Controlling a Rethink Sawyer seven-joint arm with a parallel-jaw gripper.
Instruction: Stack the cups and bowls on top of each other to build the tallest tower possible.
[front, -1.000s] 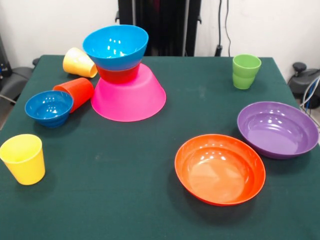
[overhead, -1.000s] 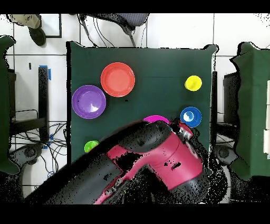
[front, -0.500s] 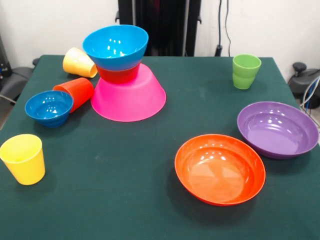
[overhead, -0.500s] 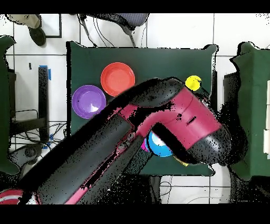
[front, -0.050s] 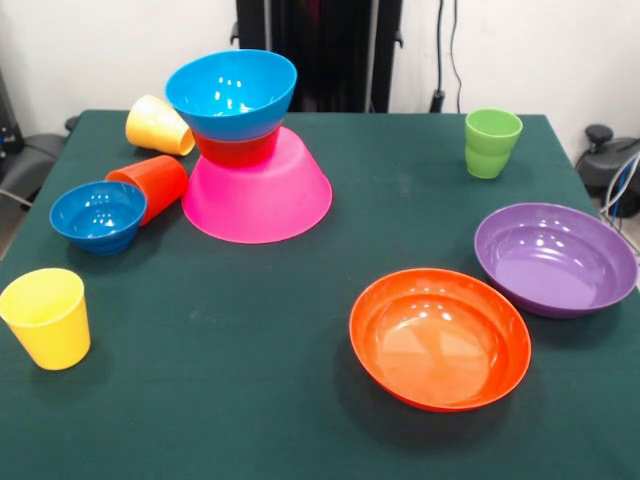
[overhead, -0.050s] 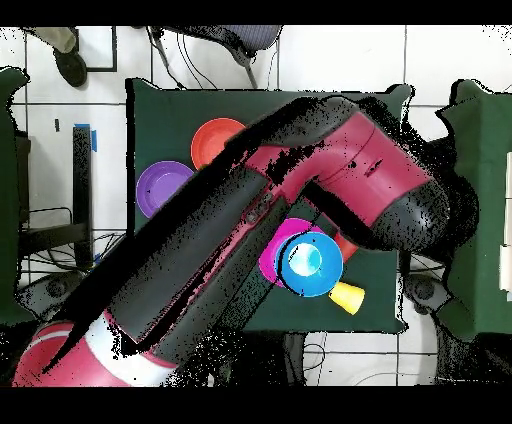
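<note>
Farthest from me on the desk (front, -0.050s: 250, 400) stands a yellow cup (front, -0.050s: 45, 318): light, glossy, likely slippery, so I'd pinch its rim. Nearer lie the small blue bowl (front, -0.050s: 98, 214) and a tipped orange-red cup (front, -0.050s: 152, 186). Nearer still, the tower (front, -0.050s: 250, 150) stands. My arm (overhead, -0.050s: 300, 200) shows overhead; I cannot tell my tool's state.
</note>
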